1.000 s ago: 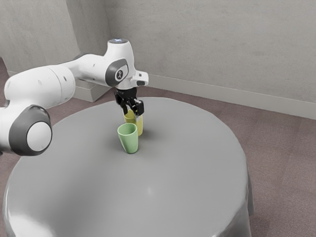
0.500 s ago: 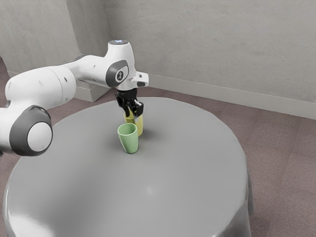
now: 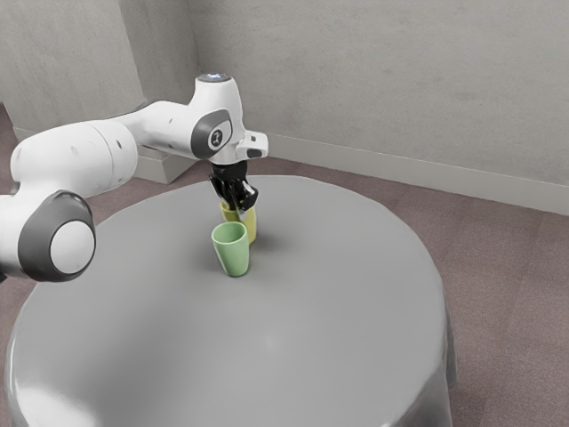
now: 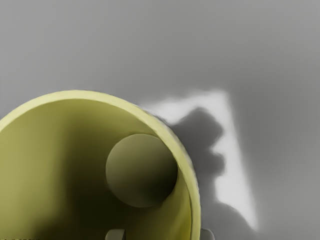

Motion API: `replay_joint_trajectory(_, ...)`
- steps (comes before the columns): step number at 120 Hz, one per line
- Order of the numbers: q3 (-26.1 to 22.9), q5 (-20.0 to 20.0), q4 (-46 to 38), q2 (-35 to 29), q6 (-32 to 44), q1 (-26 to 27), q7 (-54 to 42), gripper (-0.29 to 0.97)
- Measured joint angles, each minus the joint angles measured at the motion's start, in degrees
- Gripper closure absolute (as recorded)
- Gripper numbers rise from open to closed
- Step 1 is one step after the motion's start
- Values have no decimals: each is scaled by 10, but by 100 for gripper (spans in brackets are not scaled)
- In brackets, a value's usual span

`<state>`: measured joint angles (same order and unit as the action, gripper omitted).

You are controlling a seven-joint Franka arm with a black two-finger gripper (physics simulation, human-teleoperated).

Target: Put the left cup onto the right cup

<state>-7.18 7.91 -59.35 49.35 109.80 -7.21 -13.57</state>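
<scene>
Gripper (image 3: 236, 203): jaws apart, straddling one wall of the yellow cup (image 3: 249, 228). I am expecting trouble at lift: a thin rim pinch letting it tilt, slip, or clip the green cup (image 3: 231, 250) just beside.

No writing or label can be read anywhere.

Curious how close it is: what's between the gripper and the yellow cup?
Nothing: in the exterior view the gripper sits right at the rim of the yellow cup.
</scene>
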Motion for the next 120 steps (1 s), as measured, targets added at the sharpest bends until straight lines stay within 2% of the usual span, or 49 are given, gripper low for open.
replay_joint_trajectory(44,1,1,0,-1,2,0,-1,76)
replay_joint_trajectory(85,0,3,0,-4,3,0,-1,78)
replay_joint_trajectory(120,1,3,-22,-48,-1,1,-3,79)
